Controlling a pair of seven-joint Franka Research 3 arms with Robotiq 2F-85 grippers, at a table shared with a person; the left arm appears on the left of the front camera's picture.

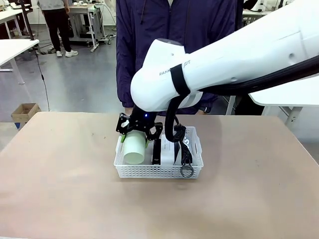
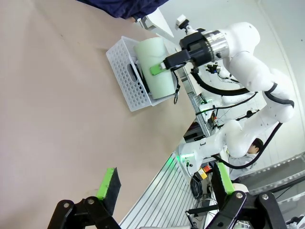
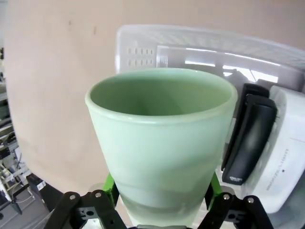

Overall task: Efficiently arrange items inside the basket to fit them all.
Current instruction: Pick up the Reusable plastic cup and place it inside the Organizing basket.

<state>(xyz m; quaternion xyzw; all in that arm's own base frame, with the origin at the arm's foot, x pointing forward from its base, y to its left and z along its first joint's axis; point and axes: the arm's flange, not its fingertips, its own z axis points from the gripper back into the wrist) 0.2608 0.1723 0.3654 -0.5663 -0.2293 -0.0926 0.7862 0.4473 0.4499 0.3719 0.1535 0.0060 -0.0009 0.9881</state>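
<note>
Right up against the right wrist camera is the pale green cup [image 3: 162, 143], pinched near its base between the right gripper [image 3: 161, 202] fingers, so the base itself and most of the green pads are hidden behind it. Just past it sits the slim black stapler-like device [image 3: 248, 138], then the white rectangular box [image 3: 281, 162], which gets cut off by the picture's edge. From the front, the cup [image 1: 134, 148] hangs tipped on its side over the left end of the basket [image 1: 149, 172], bottom facing the camera; can't tell whether it's touching the basket floor. The grey pouch [image 1: 187, 142] is mostly buried under the big white arm, only its black strap and ring [image 1: 187, 171] drape clearly over the near wall at the right end. The basket sits about mid-table, toward the far edge. The left gripper [image 2: 164, 188] hangs well off to the side with fingers spread wide, nothing between them. A person's dark jacket [image 1: 164, 30] fills the far side behind the table.
</note>
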